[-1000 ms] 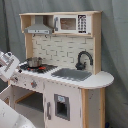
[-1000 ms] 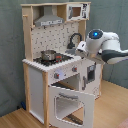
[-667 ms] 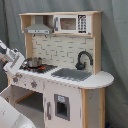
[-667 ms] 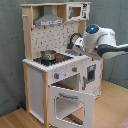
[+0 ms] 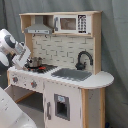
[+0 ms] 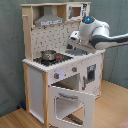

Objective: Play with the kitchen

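The arm [image 6: 102, 37] reaches across the kitchen [image 5: 60, 75] at counter height, its gripper [image 6: 74, 39] in front of the counter, away from a small pot [image 6: 48, 54]; whether the jaws are apart I cannot tell. The white and wood kitchen stands on a wooden surface, oven door [image 6: 70, 102] hanging open.

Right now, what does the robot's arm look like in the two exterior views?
The arm is glossy white with rounded, bulbous link shells and darker grey bands at the joints. In the second exterior view a small blue light sits on top of the joint nearest the wrist. In the first exterior view the arm's white, grey-shaded segments show beside the kitchen. No cables or markings are discernible, and the tool is not clear.
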Motion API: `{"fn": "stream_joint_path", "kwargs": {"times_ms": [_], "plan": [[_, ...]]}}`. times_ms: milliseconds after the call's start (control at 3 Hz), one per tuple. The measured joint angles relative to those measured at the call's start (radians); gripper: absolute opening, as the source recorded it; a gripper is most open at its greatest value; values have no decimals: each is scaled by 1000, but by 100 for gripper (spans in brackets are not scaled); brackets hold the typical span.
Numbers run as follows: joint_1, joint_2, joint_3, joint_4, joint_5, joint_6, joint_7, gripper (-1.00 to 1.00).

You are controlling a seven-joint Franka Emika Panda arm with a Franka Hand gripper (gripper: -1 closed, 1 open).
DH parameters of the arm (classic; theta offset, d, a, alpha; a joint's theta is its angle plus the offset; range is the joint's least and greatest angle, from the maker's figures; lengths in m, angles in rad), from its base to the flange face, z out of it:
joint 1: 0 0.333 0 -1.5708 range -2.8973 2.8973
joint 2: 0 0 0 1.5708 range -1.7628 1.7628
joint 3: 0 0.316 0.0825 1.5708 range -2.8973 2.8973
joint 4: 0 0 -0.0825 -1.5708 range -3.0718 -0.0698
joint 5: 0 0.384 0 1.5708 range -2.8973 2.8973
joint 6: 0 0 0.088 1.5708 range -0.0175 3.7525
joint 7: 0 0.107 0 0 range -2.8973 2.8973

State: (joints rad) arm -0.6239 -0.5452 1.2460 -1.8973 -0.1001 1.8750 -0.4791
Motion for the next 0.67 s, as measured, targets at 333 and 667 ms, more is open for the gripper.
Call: {"fn": "stream_joint_path", "kwargs": {"times_ms": [333,667], "plan": [[-43,61,35,63,0,9,-26,100],[-80,126,94,100,-1,26,-32,100]]}}
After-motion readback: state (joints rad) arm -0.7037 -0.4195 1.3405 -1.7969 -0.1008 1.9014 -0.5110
